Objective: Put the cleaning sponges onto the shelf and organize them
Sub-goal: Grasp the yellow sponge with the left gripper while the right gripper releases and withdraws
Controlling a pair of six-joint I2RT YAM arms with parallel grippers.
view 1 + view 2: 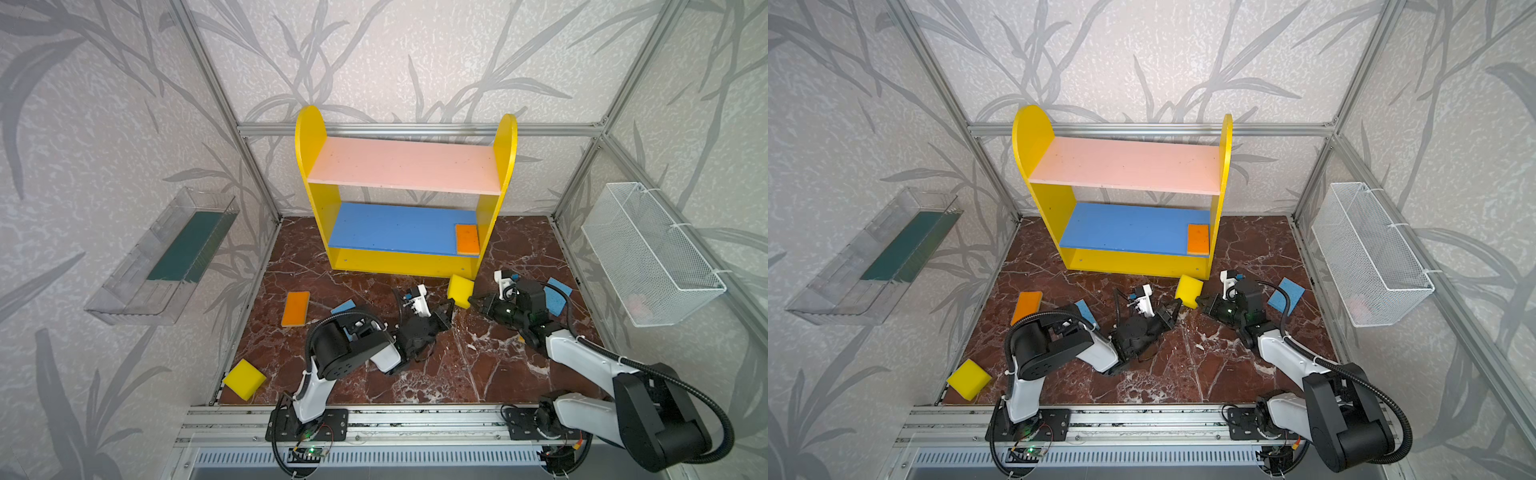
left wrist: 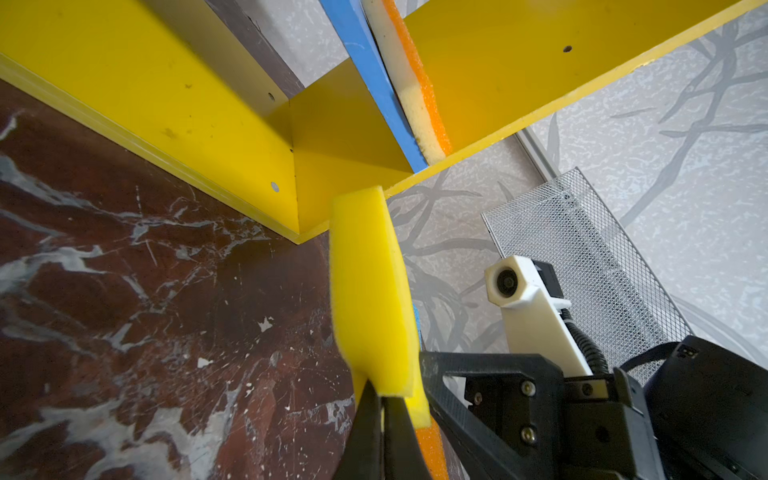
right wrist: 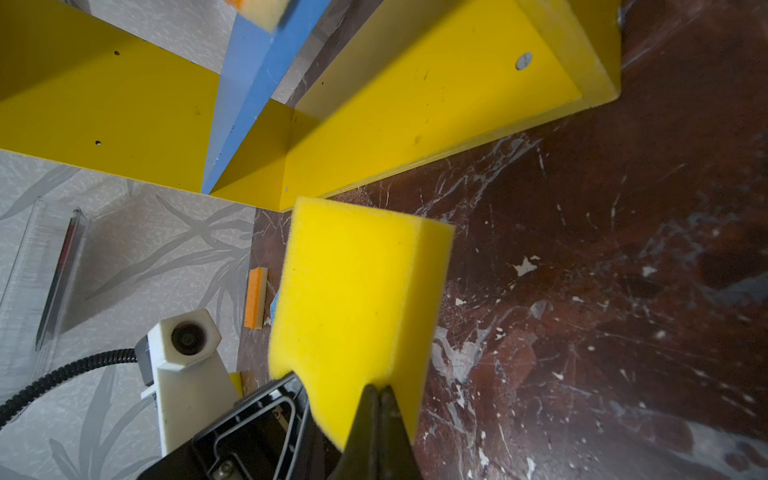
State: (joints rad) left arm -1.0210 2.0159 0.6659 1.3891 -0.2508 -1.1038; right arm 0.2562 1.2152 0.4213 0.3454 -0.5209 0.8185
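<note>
Left gripper point(image 2: 381, 405) is pinched shut on one edge of the yellow block sponge point(image 1: 460, 290); right gripper point(image 3: 379, 399) is pinched shut on the same sponge from the other side. It sits tilted just in front of the right end of the shelf point(image 1: 399, 259), by the base. This looks like a handover or regrasp. Next, you need one gripper to let go, then the other lifts the sponge onto the blue middle board point(image 1: 395, 228) beside the orange-faced sponge point(image 1: 467, 239). Five more sponges in view lie on the floor.
</note>
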